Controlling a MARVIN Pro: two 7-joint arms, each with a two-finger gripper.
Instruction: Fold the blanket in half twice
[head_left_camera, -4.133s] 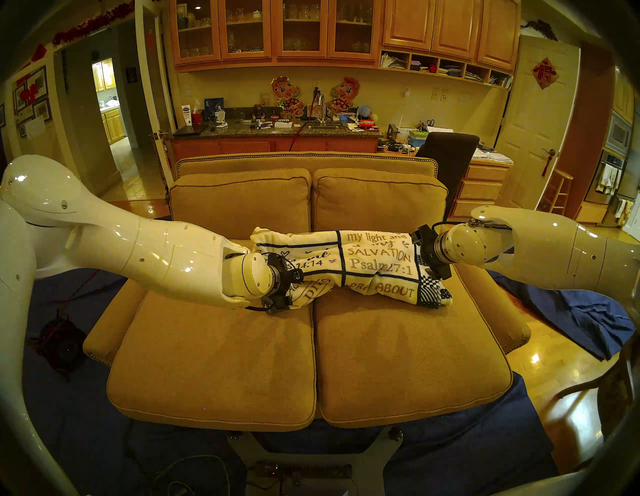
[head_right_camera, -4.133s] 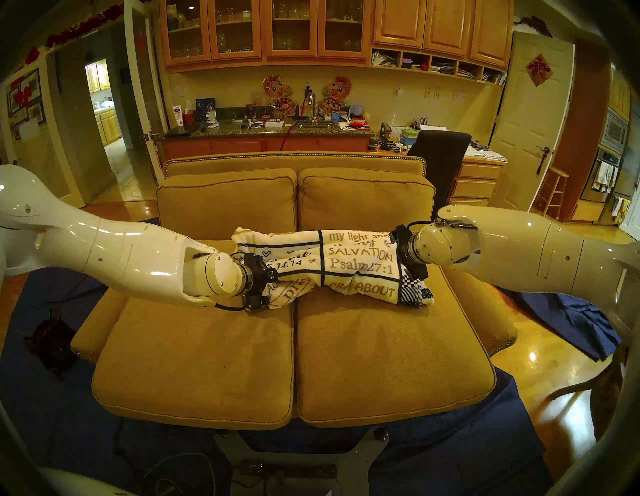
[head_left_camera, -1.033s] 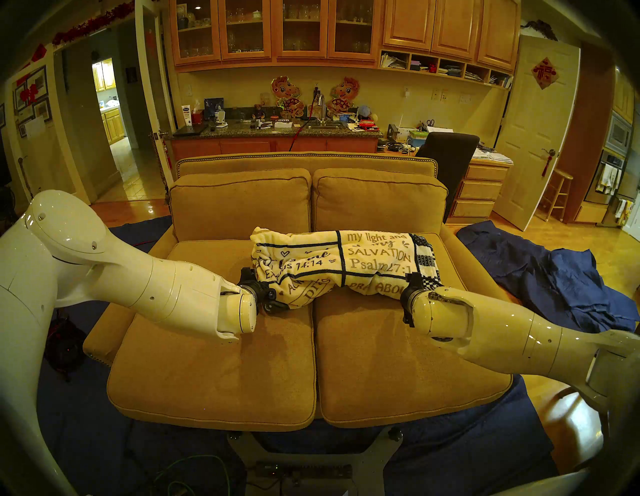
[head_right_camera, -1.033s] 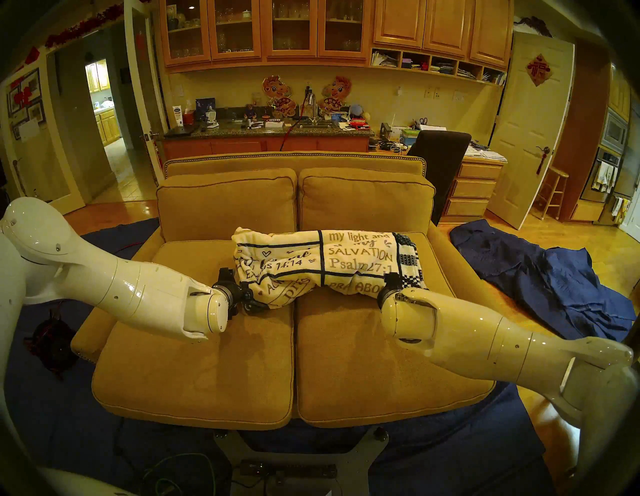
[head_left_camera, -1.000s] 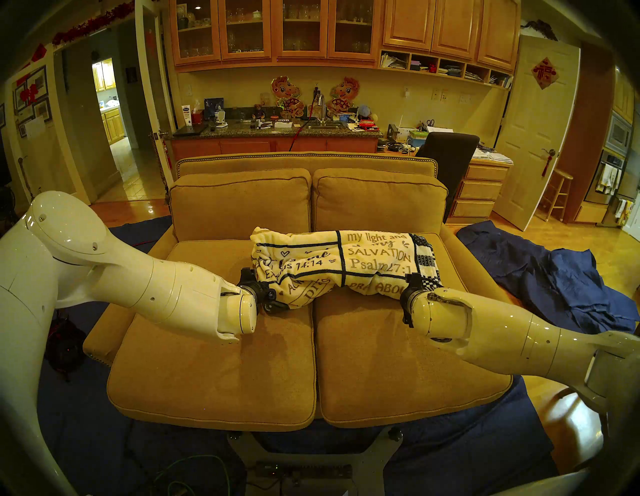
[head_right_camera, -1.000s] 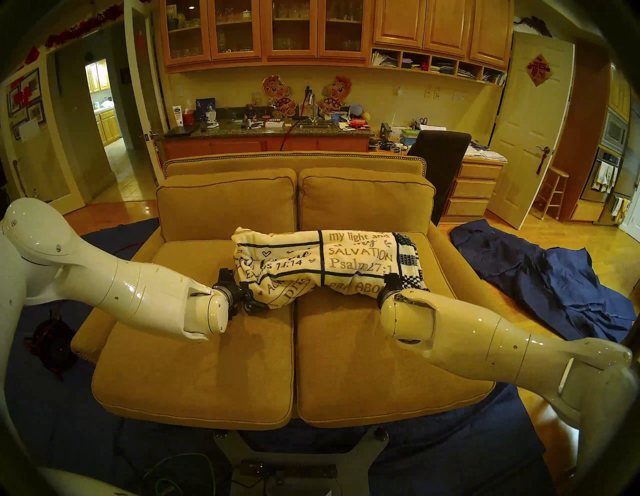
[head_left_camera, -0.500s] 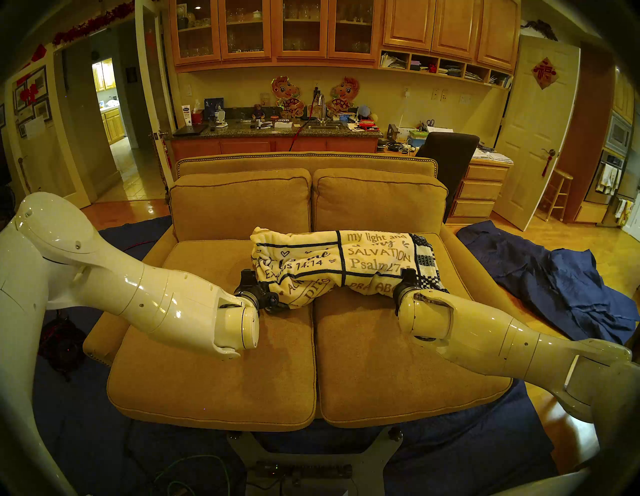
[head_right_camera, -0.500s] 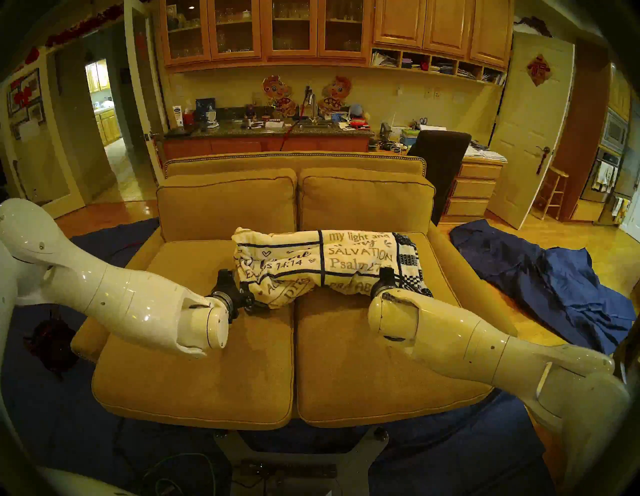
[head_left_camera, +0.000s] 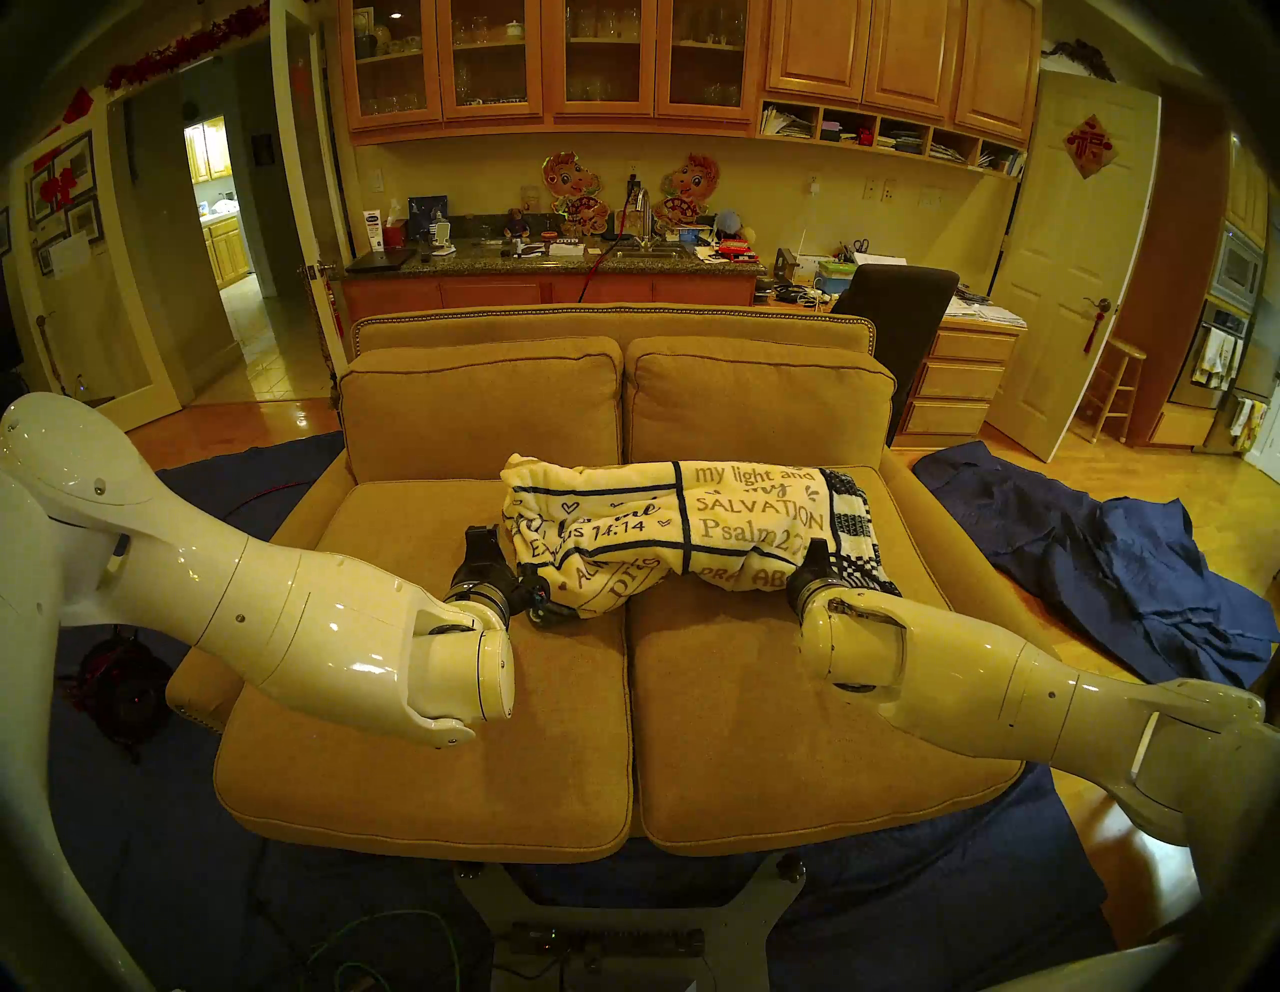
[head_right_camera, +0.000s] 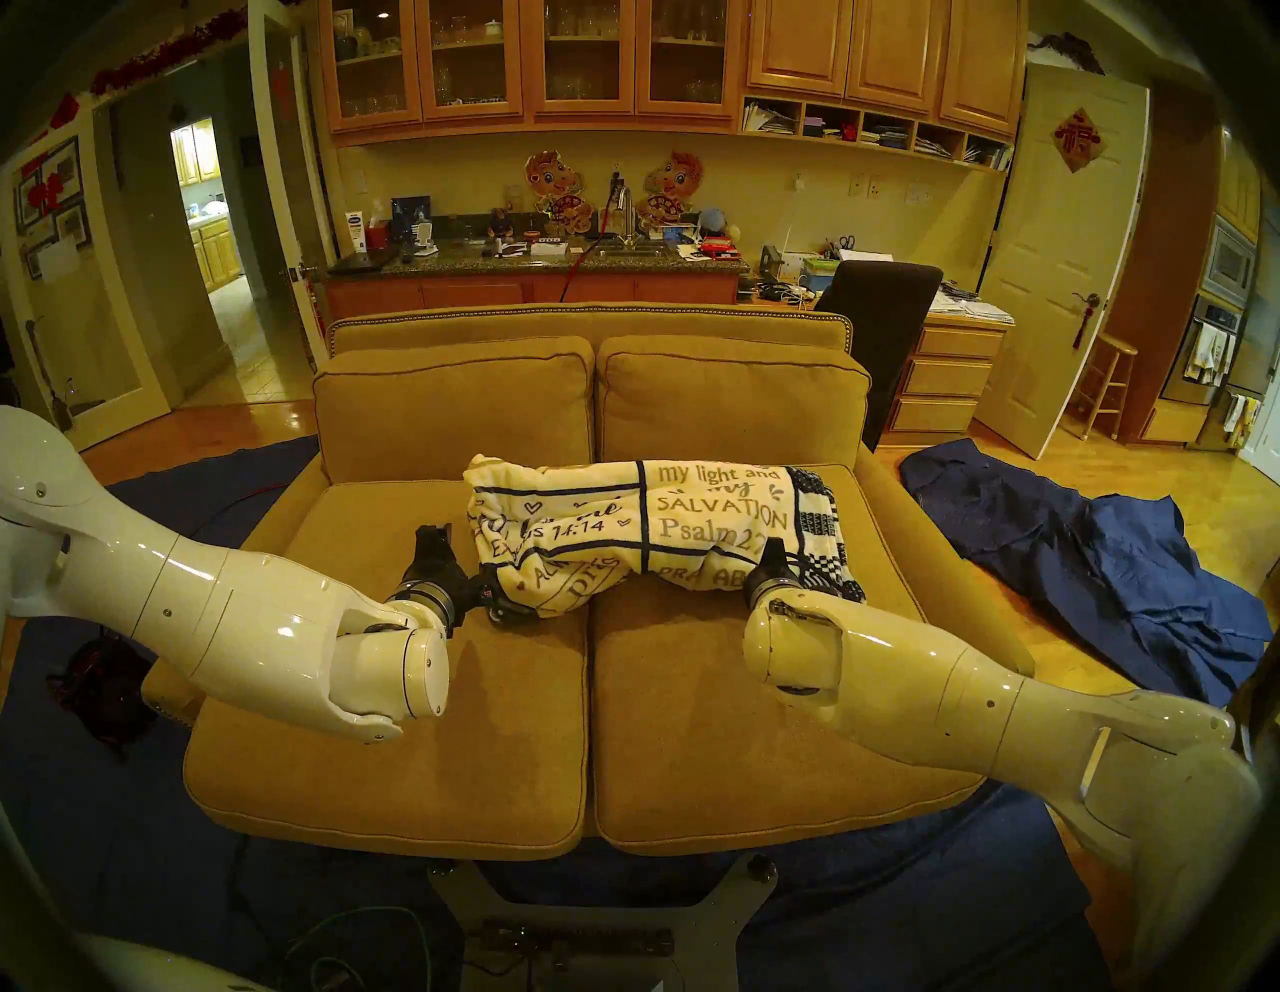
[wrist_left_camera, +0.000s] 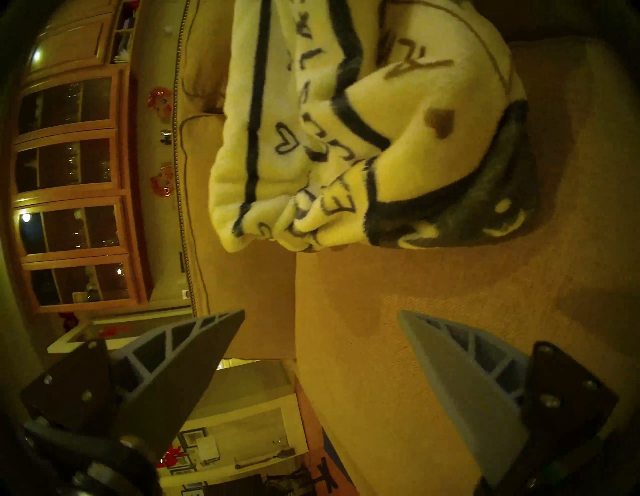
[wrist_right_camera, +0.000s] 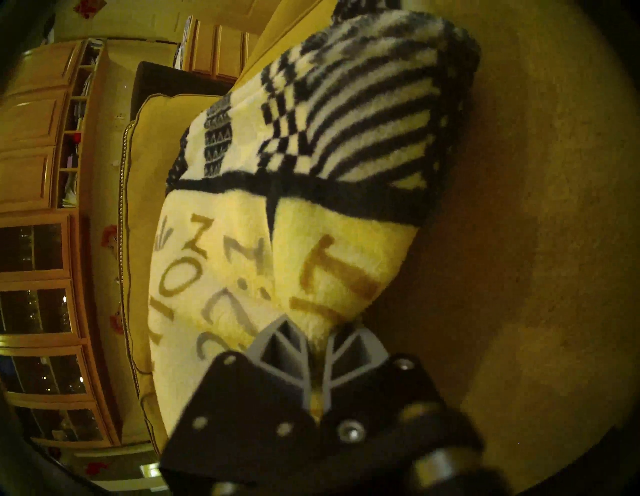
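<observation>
While the bundle sits bunched, folding looks incomplete: neither half-fold reads as clean.
Left gripper (wrist_left_camera: 318, 318): jaws spread wide, empty, at 7 o'clock of the plush cream-white fleece blanket with navy-bordered verse lettering (head_left_camera: 686, 533), near but apart. Blanket lies rumpled across both seat cushions of the tan fabric sofa (head_left_camera: 429, 727). Right gripper (wrist_right_camera: 317, 341): jaws closed, pinching blanket's near edge at 5 o'clock. Judged: re-grasp begun, flattening and folds remain.
</observation>
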